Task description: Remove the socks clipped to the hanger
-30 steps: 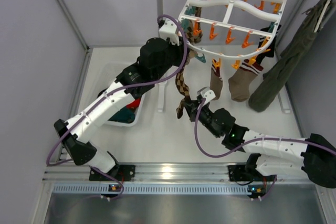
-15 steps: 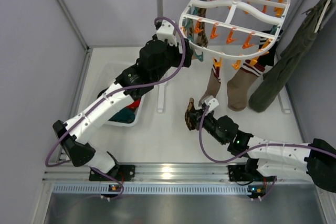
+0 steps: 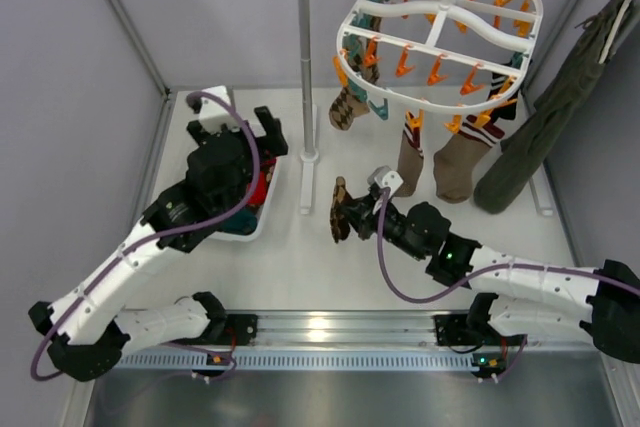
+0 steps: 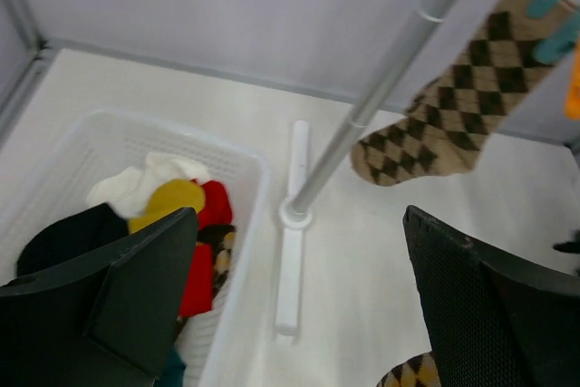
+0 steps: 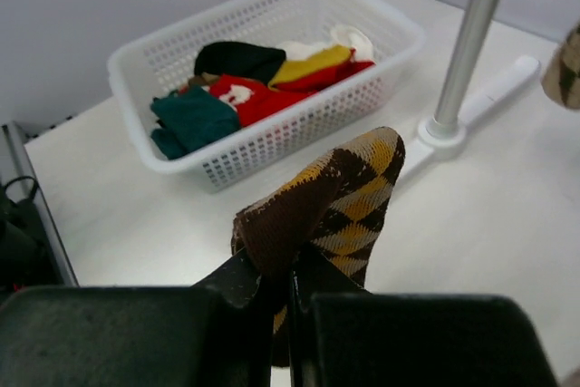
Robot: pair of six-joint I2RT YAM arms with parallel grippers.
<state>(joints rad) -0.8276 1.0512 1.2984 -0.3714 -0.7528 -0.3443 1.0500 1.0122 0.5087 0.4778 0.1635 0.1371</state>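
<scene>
Right gripper point(image 5: 276, 274) clamps a detached brown argyle sock point(image 5: 344, 188); left gripper point(image 4: 304, 287) gapes empty. Next, drop it into the white plastic mesh basket point(image 5: 272, 138) by the table point(image 5: 136, 215)'s left edge.

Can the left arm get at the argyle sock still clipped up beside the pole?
Probably yes. The left gripper hovers above the basket with jaws open and empty, and the argyle sock hangs free just beyond the pole, which the arm must skirt.
</scene>
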